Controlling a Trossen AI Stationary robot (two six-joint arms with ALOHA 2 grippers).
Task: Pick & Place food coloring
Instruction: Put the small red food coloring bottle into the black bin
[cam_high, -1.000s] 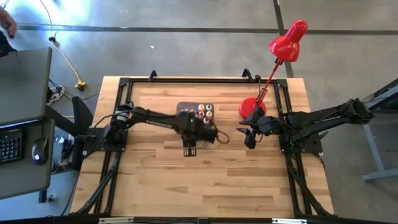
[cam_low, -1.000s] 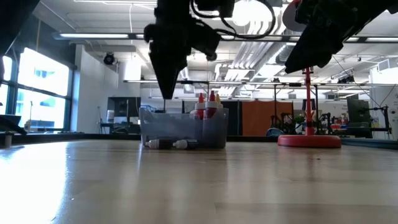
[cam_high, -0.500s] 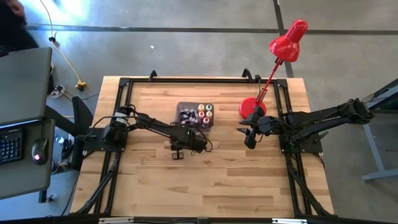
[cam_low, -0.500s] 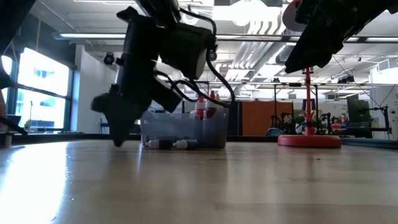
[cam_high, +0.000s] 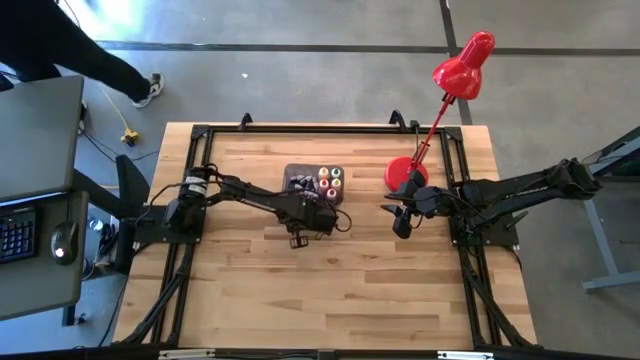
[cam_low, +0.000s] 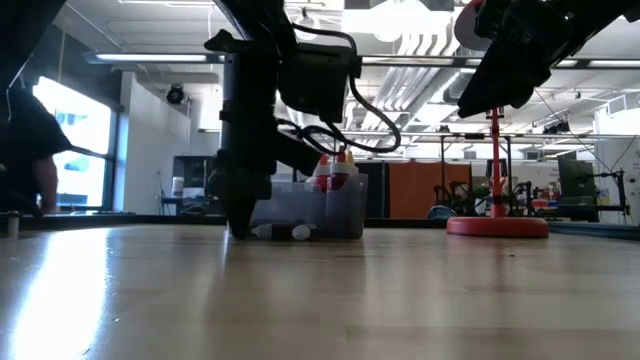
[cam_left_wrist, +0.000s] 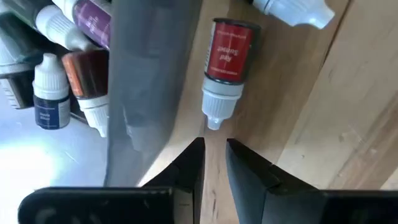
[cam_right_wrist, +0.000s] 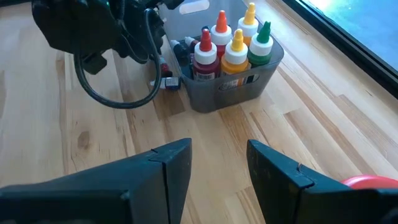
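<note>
Wooden tabletop (cam_high: 330, 290) carries the grey bin (cam_high: 297, 176), which holds most of the food coloring (cam_right_wrist: 229, 43). My left gripper (cam_left_wrist: 213, 163) has returned from its position half a second ago, further out on the open table, and now sits low beside the bin's near wall. Its fingers have narrowed to a slim gap and grip nothing. A red-labelled vial (cam_left_wrist: 225, 70) lies on the wood just ahead of them, nozzle toward the gap; pickup appears imminent. My right gripper (cam_high: 402, 224) waits near the lamp base (cam_high: 400, 172), fingers apart, unchanged.

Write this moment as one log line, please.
left claw: low beside bin, nearly shut, just short of red-labelled vial | right claw: open, waiting
</note>
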